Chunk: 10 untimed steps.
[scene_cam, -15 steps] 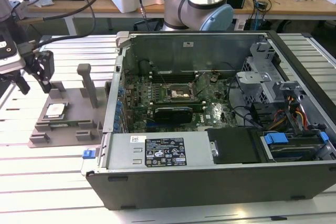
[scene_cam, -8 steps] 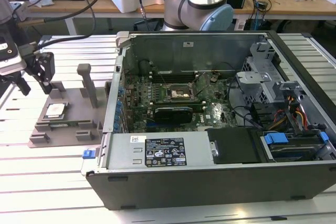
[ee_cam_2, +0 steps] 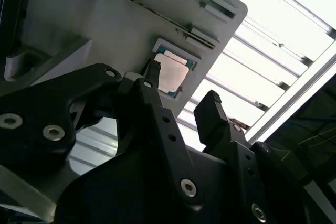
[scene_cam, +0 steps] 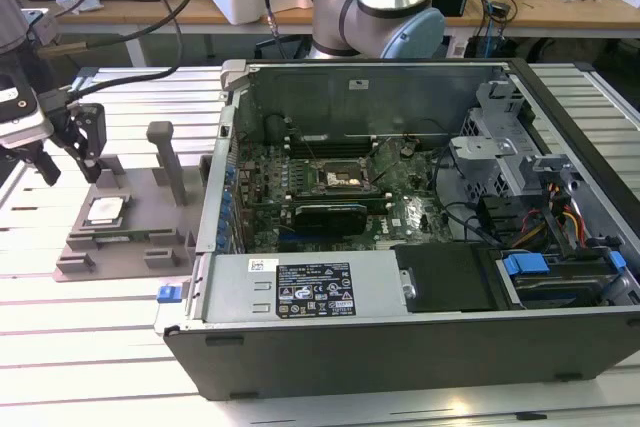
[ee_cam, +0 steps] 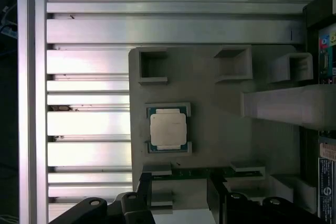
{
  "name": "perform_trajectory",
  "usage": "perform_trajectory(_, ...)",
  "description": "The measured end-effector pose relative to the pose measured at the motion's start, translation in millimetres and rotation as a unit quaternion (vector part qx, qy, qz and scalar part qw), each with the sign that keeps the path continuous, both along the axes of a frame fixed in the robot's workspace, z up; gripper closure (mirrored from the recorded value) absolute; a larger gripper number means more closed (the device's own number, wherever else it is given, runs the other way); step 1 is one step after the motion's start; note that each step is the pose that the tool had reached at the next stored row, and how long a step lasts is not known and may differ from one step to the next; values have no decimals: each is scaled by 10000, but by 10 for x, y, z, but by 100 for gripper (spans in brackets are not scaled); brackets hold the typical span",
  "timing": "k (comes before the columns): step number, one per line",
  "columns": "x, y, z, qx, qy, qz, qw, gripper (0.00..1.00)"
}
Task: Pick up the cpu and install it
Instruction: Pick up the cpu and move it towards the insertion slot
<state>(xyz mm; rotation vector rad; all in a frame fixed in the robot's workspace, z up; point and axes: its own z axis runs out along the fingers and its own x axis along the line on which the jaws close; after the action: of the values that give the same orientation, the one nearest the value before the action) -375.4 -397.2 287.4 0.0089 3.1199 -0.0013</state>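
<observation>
The cpu (scene_cam: 105,211) is a small silver-topped square chip lying flat in a recess of the grey fixture plate (scene_cam: 140,227), at the exterior view's left. Both wrist views show the cpu (ee_cam_2: 170,74) (ee_cam: 168,128) in its pocket. My gripper (scene_cam: 70,171) hangs above the plate, a little off to the side of the chip, open, with nothing between its black fingers (ee_cam_2: 210,106). In the first wrist view the gripper (ee_cam: 181,184) stands apart from the chip. The motherboard socket (scene_cam: 338,179) sits inside the open computer case (scene_cam: 400,327).
A tall grey post (scene_cam: 168,159) and raised blocks stand on the fixture plate beside the chip. The case's metal wall (scene_cam: 228,157) rises right next to the plate. Cables and drive bays (scene_cam: 540,237) crowd the case's right side. The table is ribbed aluminium (scene_cam: 80,337).
</observation>
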Motion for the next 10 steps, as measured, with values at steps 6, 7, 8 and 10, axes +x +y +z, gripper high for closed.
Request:
perform_trajectory(6, 7, 96, -139, -38, 0, 2, 10000, 46)
perform_trajectory(7, 7, 136, -159, -44, 0, 3, 10000, 46)
perform_trajectory(8, 6, 175, -177, -49, 1, 4, 10000, 46)
perform_trajectory(10, 4, 241, -219, -51, 0, 10, 10000, 46)
